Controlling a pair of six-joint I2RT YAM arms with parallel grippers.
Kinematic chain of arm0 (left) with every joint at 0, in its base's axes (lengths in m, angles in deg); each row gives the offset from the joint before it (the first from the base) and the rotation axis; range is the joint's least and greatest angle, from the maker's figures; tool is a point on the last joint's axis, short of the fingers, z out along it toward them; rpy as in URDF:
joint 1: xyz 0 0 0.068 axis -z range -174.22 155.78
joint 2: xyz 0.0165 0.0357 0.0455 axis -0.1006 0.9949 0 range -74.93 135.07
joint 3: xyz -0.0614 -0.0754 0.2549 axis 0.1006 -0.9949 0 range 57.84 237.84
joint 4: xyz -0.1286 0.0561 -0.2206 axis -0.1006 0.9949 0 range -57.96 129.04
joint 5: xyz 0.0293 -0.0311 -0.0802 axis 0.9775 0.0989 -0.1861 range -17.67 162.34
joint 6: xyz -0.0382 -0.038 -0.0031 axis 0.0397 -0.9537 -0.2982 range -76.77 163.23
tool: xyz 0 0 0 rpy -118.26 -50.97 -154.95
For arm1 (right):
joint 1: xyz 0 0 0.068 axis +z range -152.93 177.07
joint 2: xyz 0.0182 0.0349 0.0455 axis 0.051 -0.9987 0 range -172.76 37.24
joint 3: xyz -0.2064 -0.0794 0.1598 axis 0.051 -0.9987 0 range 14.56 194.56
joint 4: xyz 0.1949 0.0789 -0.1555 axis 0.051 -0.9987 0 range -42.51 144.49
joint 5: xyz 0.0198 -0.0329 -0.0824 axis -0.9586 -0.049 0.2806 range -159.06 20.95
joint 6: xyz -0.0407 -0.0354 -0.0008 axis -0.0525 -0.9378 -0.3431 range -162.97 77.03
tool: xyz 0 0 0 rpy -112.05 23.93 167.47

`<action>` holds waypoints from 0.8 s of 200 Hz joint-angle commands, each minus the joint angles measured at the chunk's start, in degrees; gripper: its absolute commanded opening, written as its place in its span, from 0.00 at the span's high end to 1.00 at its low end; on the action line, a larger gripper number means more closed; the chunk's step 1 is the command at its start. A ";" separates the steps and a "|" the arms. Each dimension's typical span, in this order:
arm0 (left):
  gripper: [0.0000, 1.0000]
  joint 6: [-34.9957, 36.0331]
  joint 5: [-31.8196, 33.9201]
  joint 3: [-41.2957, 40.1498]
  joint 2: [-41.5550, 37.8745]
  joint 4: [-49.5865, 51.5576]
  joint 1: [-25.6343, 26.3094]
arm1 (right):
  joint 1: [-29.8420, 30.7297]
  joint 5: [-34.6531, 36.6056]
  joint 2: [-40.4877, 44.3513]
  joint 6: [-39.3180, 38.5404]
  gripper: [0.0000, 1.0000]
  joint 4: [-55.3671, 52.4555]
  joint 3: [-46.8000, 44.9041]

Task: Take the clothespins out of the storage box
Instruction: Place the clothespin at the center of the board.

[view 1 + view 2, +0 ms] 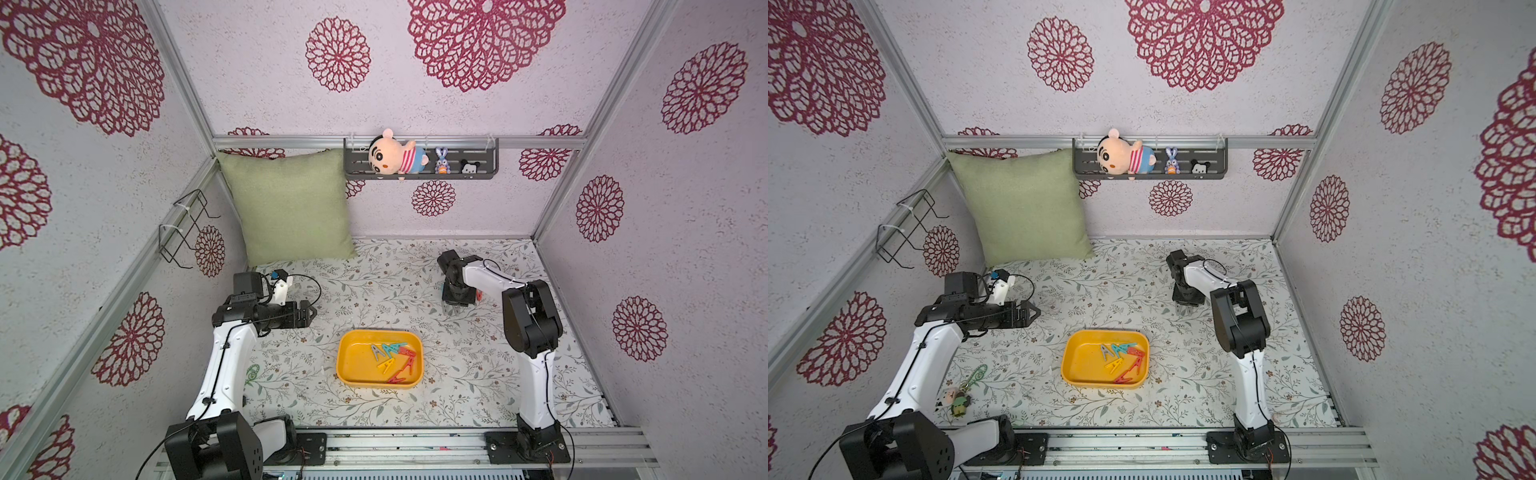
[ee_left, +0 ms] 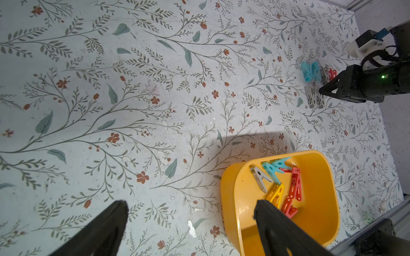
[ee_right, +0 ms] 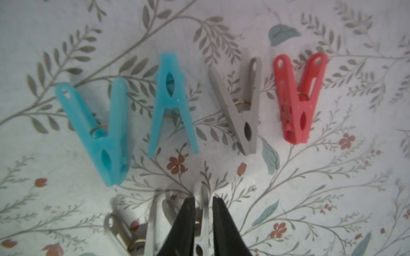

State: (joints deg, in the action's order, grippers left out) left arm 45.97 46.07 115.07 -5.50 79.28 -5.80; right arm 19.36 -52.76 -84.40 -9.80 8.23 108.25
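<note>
at the right gripper (image 3: 203, 198): pointing down at the tabletop (image 3: 332, 199), parted only a little, astride one leg of a pale pin (image 3: 204, 212) lying flat there, with a sliver of gap on either side; cannot tell whether either finger touches it. just beside it, a second grey pin (image 3: 118, 228), blurred. past the fingertips, a row of four more on the tabletop, each apart from its neighbour: a teal pin (image 3: 104, 133), a second teal pin (image 3: 172, 106) flipped the opposite way, a grey pin (image 3: 244, 110), a red pin (image 3: 299, 99). all six outside the box, behind it and toward the right wall, well apart from it. at the left gripper (image 2: 190, 209): spread wide, holding nothing, hovering above the tabletop, near the box's far left corner and clear of its rim in both top views. around the middle of the tabletop, toward the front edge, the yellow box (image 1: 353, 370), upright. inside it, a heap (image 1: 392, 349) of pins bunched in the half nearer the right arm: one grey, two teal, one yellow, several red, some lying across others. farther out, a green cushion (image 1: 291, 208) leaning in the back left corner, a dark shelf (image 1: 478, 166) on the back wall with three toys (image 1: 395, 158), a wire rack (image 1: 187, 224) on the left wall, and, in a top view, a keychain (image 1: 961, 399) by the left arm's base.
</note>
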 commanded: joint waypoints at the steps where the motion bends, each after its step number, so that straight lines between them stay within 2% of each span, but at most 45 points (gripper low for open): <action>1: 0.03 0.21 -0.87 0.31 -0.52 -1.33 -0.59 | 0.59 0.48 5.48 1.03 0.75 -2.36 0.48; 35: 0.02 0.25 -0.99 0.34 -0.37 -1.34 -0.62 | 1.98 2.26 8.49 1.67 0.74 -6.20 2.86; 62: 0.03 0.21 -0.98 0.42 -0.35 -1.18 -0.69 | 6.88 3.56 12.75 2.25 0.74 -10.59 7.73; 99: 0.03 0.16 -0.89 0.51 -0.32 -1.11 -0.62 | 20.14 2.86 16.26 2.46 0.75 -14.25 12.50; 136: 0.03 0.21 -1.31 0.42 -0.35 -1.17 -0.65 | 34.75 -0.15 18.72 5.39 0.75 -5.15 5.58; 160: 0.03 0.58 -2.37 0.31 -0.35 -0.97 -0.69 | 41.40 -0.53 17.21 5.26 0.75 -0.55 2.37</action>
State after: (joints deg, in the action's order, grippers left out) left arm 46.00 45.68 115.07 -5.50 79.28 -5.80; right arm 56.78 -52.85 -66.19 -6.59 4.12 113.50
